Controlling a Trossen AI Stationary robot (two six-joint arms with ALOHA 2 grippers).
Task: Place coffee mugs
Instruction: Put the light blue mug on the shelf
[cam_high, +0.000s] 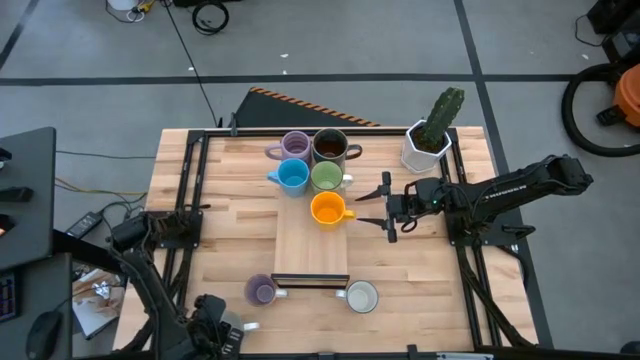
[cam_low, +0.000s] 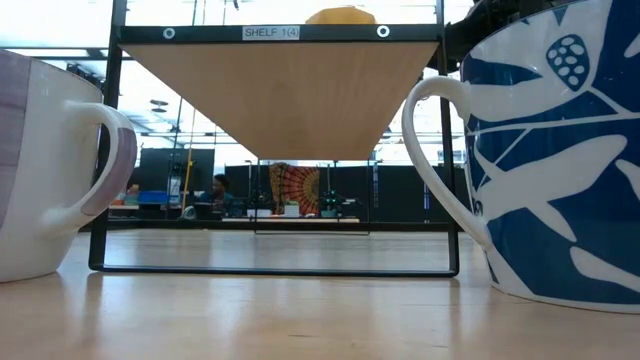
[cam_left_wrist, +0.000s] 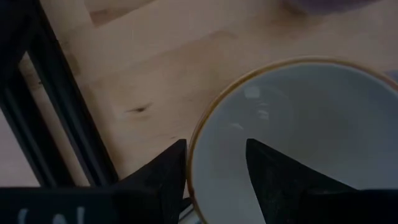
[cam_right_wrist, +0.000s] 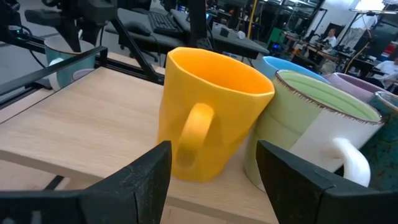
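High view: overhead, slanting down, whole table (cam_high: 230, 240) and both arms.
Low view: tabletop level, facing the room; a purple mug (cam_low: 50, 170) and blue-patterned mug (cam_low: 550, 150) fill its sides.
Left wrist view: very close, down into a white mug (cam_left_wrist: 298, 137).
Right wrist view: close, level with the orange mug (cam_right_wrist: 208, 112), also seen from overhead (cam_high: 328, 209).

— How many mugs do you count?
— Eight: two purple (cam_high: 295, 145) (cam_high: 261, 291), two white (cam_high: 361, 297) (cam_high: 222, 325), one blue (cam_high: 292, 176), one green (cam_high: 326, 177), one orange (cam_high: 328, 209), one dark brown (cam_high: 330, 147).
— Anything else?
— One cactus pot (cam_high: 426, 147), one shelf (cam_high: 312, 245).
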